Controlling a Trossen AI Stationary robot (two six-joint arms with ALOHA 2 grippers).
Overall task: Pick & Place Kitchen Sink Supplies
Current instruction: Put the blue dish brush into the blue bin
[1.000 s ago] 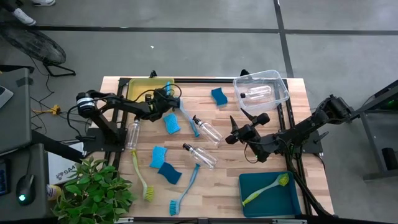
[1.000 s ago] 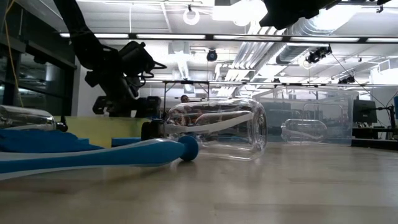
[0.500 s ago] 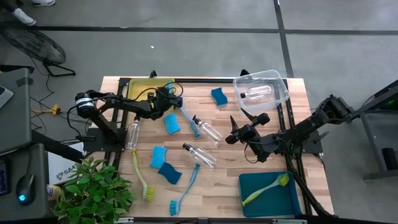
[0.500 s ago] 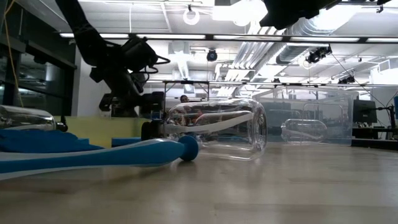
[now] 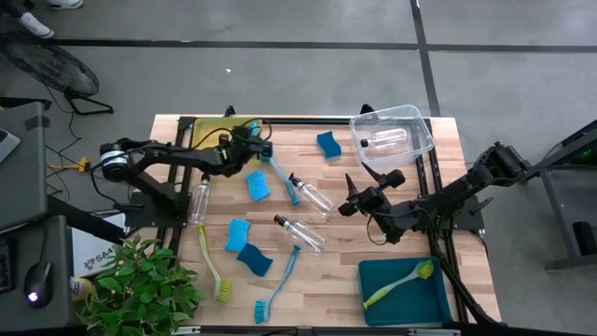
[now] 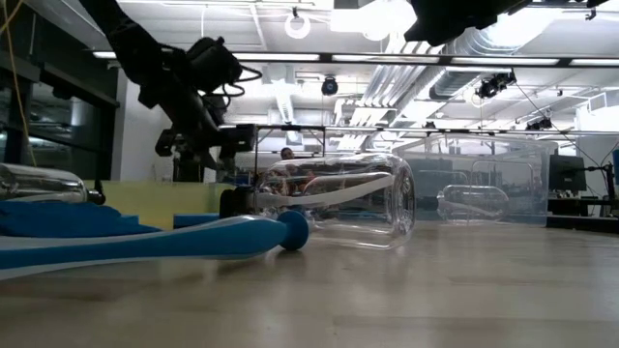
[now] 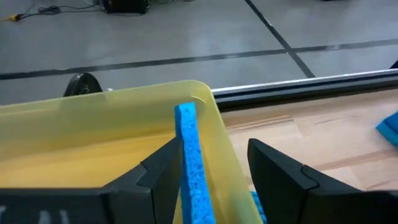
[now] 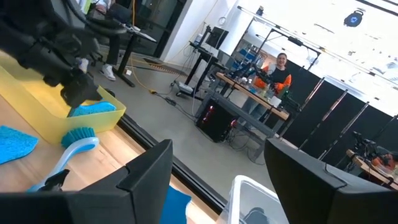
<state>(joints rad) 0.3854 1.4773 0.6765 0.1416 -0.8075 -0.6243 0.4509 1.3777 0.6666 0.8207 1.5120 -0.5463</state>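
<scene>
My left gripper (image 5: 250, 141) hangs over the right end of the yellow bin (image 5: 211, 130), open. A blue sponge (image 7: 189, 155) stands on edge below its fingers, inside the bin's corner; in the right wrist view this sponge (image 8: 93, 108) shows just under the gripper at the bin's rim. My right gripper (image 5: 347, 199) waits open above the table's middle right, touching nothing. Several other blue sponges (image 5: 256, 185), clear bottles (image 5: 312, 194) and long-handled brushes (image 5: 280, 174) lie flat on the table. My left gripper is above the sponge, not holding it. Both fingers stand clear of it with a plain gap. The fingers slant down from the table's near side, above the sponge. What the sponge's lower edge rests on is hidden.
A clear bin (image 5: 414, 123) at the far right holds one bottle (image 5: 387, 140). A teal bin (image 5: 373, 301) at the near right holds a yellow-green brush (image 5: 399, 285). A leafy plant (image 5: 140, 289) stands at the near left corner. A blue-handled brush, a clear bottle and a blue sponge lie between the two arms.
My left gripper has risen over the yellow bin's right end. My right arm has kept still.
</scene>
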